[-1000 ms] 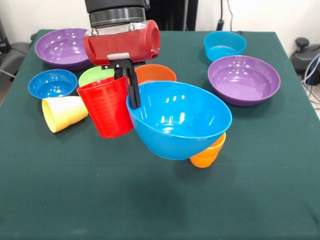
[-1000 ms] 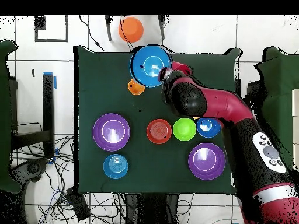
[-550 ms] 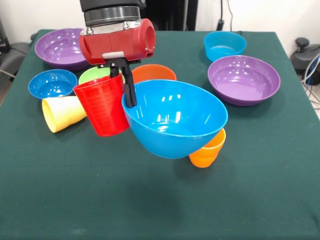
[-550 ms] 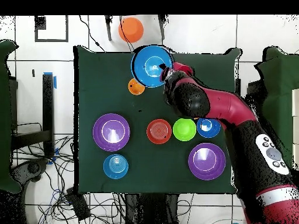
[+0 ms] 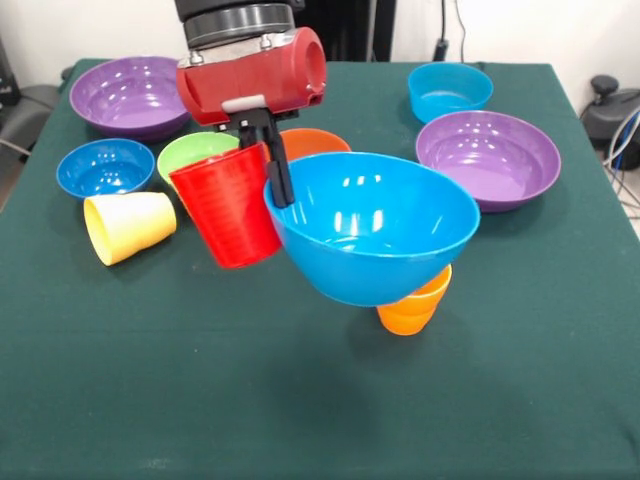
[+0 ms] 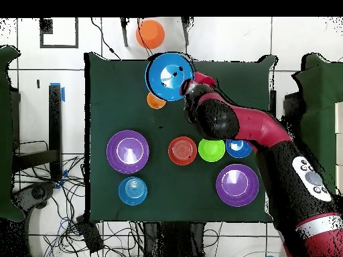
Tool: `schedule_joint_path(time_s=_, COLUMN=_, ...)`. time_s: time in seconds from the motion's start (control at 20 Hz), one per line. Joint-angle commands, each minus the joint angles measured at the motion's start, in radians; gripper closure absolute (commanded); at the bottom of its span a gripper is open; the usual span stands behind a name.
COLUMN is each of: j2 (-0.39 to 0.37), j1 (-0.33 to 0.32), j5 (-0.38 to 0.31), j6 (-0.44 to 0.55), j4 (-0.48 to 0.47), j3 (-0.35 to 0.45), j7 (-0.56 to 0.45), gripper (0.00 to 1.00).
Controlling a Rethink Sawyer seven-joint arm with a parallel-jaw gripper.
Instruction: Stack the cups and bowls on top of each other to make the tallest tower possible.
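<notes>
Claw: I see the gripper (image 5: 277,165) clamped on the near-left rim of the large blue bowl (image 5: 375,238), one black finger inside the rim.
Large blue bowl: held off the green table (image 5: 300,400), centre of the front view, tilted slightly, partly covering the orange cup (image 5: 412,305) below it.
Red cup (image 5: 230,205): just left of the claw, tilted; I cannot tell what supports it.
Yellow cup (image 5: 128,226): on its side, left.
Other bowls: dark blue (image 5: 105,166), green (image 5: 195,152) and orange (image 5: 312,143) behind the claw; purple upper left (image 5: 128,95) and right (image 5: 488,158); cyan (image 5: 449,90) top right.
Tower: none stacked yet.
</notes>
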Motion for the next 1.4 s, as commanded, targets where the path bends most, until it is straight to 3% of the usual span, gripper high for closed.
schedule_joint_path(time_s=0.05, j2=-0.012, j1=0.012, j5=0.024, j6=-0.069, j4=0.065, j3=0.068, j7=0.12, gripper=1.0)
schedule_joint_path(time_s=0.5, j2=0.003, j1=0.042, j5=0.059, j6=-0.141, j4=0.089, j3=0.06, j7=0.175, gripper=1.0)
schedule_joint_path(time_s=1.05, j2=0.036, j1=0.047, j5=0.064, j6=-0.219, j4=0.089, j3=0.07, j7=0.155, gripper=1.0)
schedule_joint_path(time_s=1.25, j2=0.023, j1=0.067, j5=0.065, j6=-0.22, j4=0.084, j3=0.042, j7=0.149, gripper=1.0)
schedule_joint_path(time_s=1.4, j2=-0.015, j1=0.112, j5=0.049, j6=-0.134, j4=0.06, j3=-0.037, j7=0.097, gripper=1.0)
